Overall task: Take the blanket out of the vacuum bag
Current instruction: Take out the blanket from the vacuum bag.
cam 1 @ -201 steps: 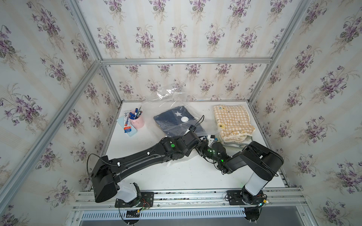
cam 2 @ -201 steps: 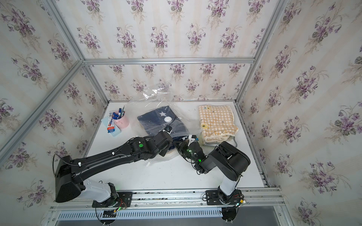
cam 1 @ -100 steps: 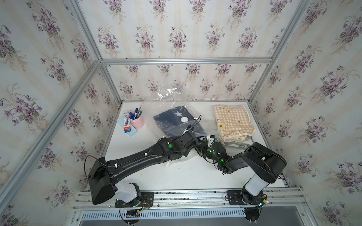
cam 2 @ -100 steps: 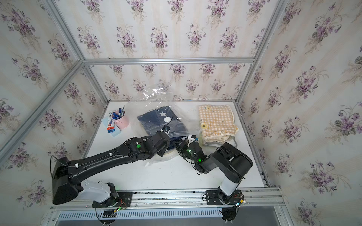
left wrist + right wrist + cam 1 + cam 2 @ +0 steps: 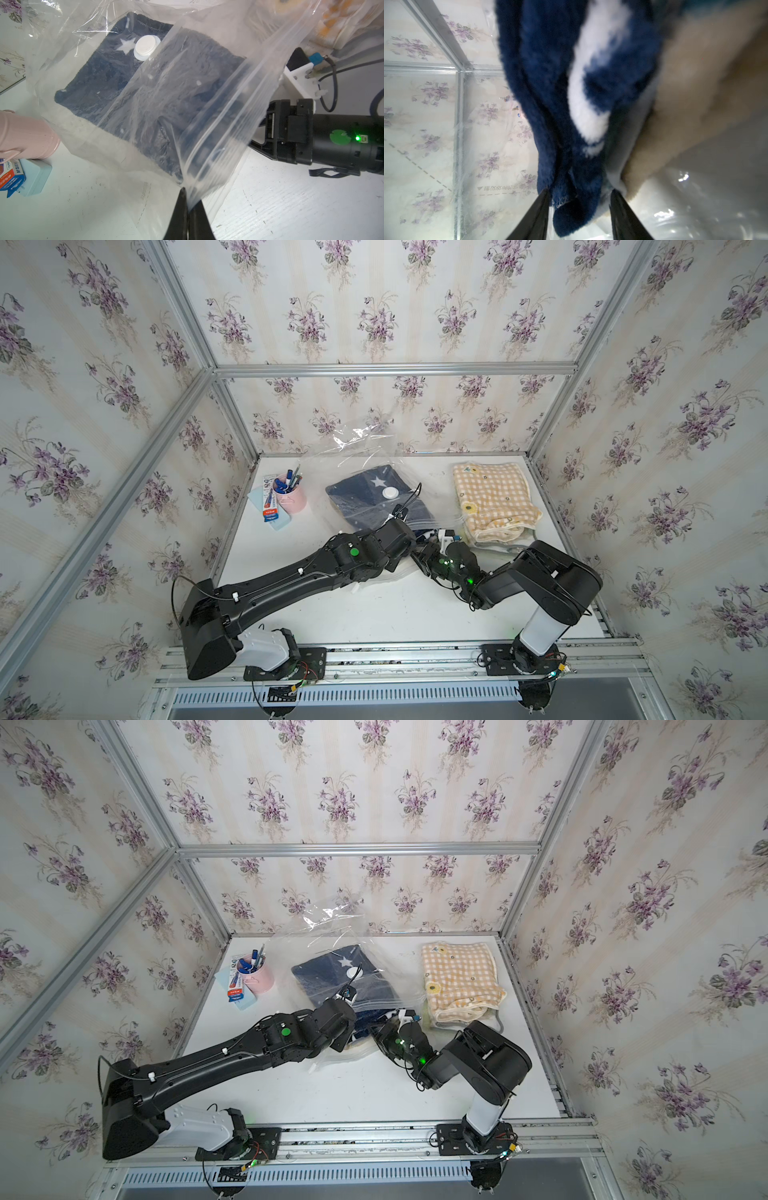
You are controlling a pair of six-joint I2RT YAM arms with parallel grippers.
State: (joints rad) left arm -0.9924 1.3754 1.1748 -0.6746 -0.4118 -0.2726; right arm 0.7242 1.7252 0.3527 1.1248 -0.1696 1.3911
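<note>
**A:** Start big. What do both top views give?

**B:** The table [image 5: 374, 614], with the bag [image 5: 365, 448] lying mid-table toward the back wall. Its far end is crumpled upward and its near end is at the two arms. The blanket [image 5: 365, 499], navy with a white star, lies inside under the valve [image 5: 390, 492]. A checked towel [image 5: 492, 497] sits just beside the bag on the right arm's side. A pink cup [image 5: 293, 501] of pens stands apart on the other side.

**A:** And the grippers from up there?

**B:** Hardly anything, because the arms' own bodies cover them. The left wrist view shows the left gripper [image 5: 188, 200] pinched tight on the bag's zip edge, with the clear film drawn taut up to it. It also shows the right arm reaching in at the mouth, its fingers blurred behind plastic.

**A:** The right wrist view?

**B:** It looks from inside the bag. The right gripper [image 5: 580, 192] has its fingers part-way apart, with a thick navy fold hanging loosely between them, not yet clamped. A beige fleecy layer shows beside the fold. I cannot tell what it belongs to.
</note>
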